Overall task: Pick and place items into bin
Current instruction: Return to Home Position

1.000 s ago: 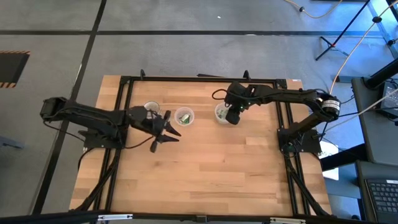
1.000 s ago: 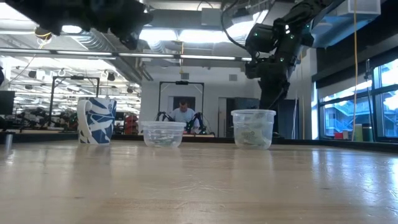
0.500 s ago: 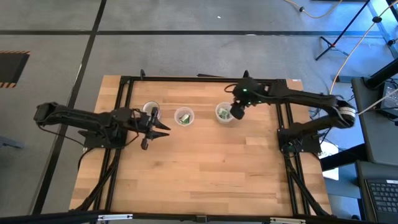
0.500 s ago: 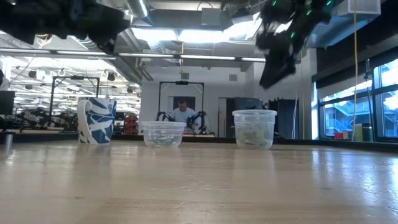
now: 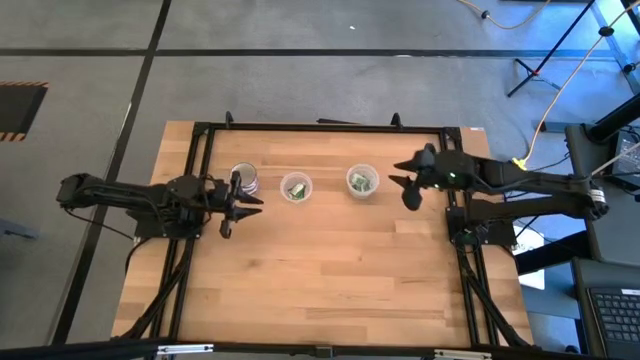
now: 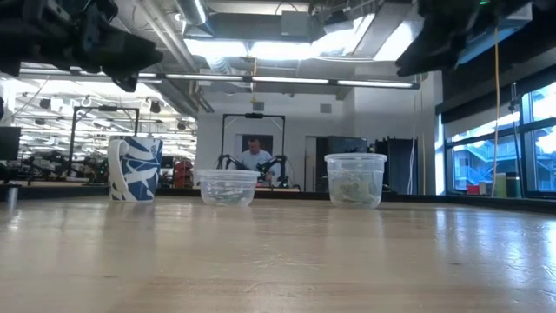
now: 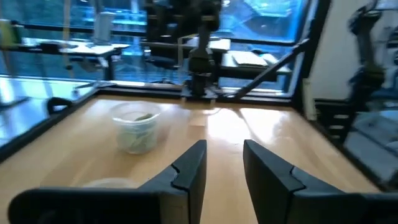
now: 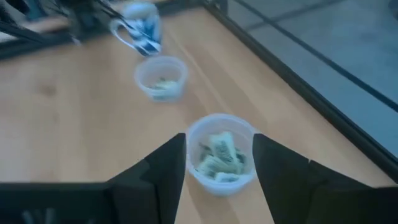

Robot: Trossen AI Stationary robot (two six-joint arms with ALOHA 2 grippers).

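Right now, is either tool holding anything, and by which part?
Nothing is held: the left tool and the right tool are both open and empty.

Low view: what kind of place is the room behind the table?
Probably a robotics lab: exposed ceiling ducts, a person seated at another black-framed arm rig, and large windows.

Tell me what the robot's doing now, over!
Left gripper open, by the mug. Right gripper open, beside right bin. Packets inside it, some in middle bin. Nothing in the way.
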